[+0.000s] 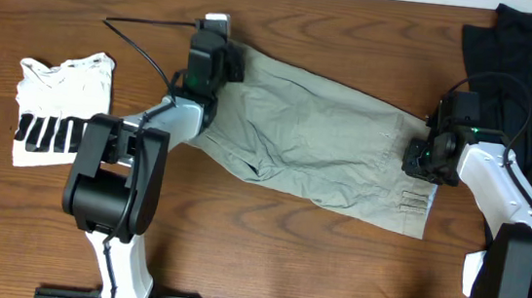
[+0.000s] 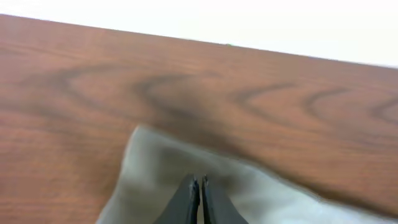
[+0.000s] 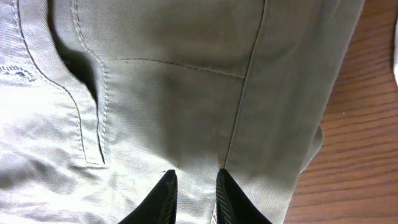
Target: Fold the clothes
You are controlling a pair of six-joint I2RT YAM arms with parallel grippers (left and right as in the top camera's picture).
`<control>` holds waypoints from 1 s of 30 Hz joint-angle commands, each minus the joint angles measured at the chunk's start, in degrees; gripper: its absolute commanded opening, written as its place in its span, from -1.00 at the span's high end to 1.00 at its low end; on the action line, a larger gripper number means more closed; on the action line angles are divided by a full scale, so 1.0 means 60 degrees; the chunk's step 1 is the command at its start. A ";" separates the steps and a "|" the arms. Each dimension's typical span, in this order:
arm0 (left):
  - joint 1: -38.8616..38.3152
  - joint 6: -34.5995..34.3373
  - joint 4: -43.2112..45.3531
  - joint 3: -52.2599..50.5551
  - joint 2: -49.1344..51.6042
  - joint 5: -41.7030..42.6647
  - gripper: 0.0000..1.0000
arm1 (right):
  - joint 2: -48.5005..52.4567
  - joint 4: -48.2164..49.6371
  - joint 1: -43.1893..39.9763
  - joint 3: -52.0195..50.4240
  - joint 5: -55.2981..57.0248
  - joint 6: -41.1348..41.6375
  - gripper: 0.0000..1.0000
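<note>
Shorts [image 1: 316,134]: spread on bench [image 1: 333,263], between both claws.
Left claw [image 2: 199,186]: closed, pinching shorts' corner.
Right claw [image 3: 194,180]: slightly parted, on shorts' opposite end.

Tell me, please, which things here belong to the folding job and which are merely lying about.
Job: light khaki-grey cotton shorts, left gripper, right gripper.
Lying about: small white tee with black bar print, black garments.

Khaki-grey shorts [image 1: 316,134] lie spread flat, slanting across the wooden table.
</note>
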 commanded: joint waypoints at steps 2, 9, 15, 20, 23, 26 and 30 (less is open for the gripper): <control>0.0091 0.0157 -0.1916 0.0102 -0.0685 -0.0153 0.81 | 0.0022 -0.0149 0.0091 -0.0007 0.0149 0.0091 0.60; 0.0138 -0.0211 -0.6849 0.0102 -0.3286 -0.0138 0.21 | -0.0656 -0.0452 -0.0175 0.0262 0.0197 0.0004 0.59; 0.0729 -0.1898 -0.9442 0.0098 -0.4947 -0.0131 -0.23 | -0.2011 -0.1078 -0.0208 0.0317 0.0135 0.0000 0.56; 0.1220 -0.2750 -1.0171 -0.0182 -0.4812 0.0503 -0.26 | -0.2036 -0.1770 -0.0204 0.0131 0.0131 -0.0138 0.56; 0.1344 -0.2962 -1.0142 -0.0335 -0.4441 0.1180 -0.26 | -0.1876 -0.1829 -0.0189 -0.0189 0.0073 -0.0146 0.56; 0.1341 -0.3038 -1.0138 -0.0335 -0.3978 0.1457 -0.27 | -0.1636 -0.1756 -0.0160 -0.0586 -0.0262 -0.0146 0.57; 0.1344 -0.3071 -0.9981 -0.0335 -0.3413 0.1730 -0.28 | -0.1402 -0.1581 -0.0153 -0.1166 -0.0459 -0.0146 0.57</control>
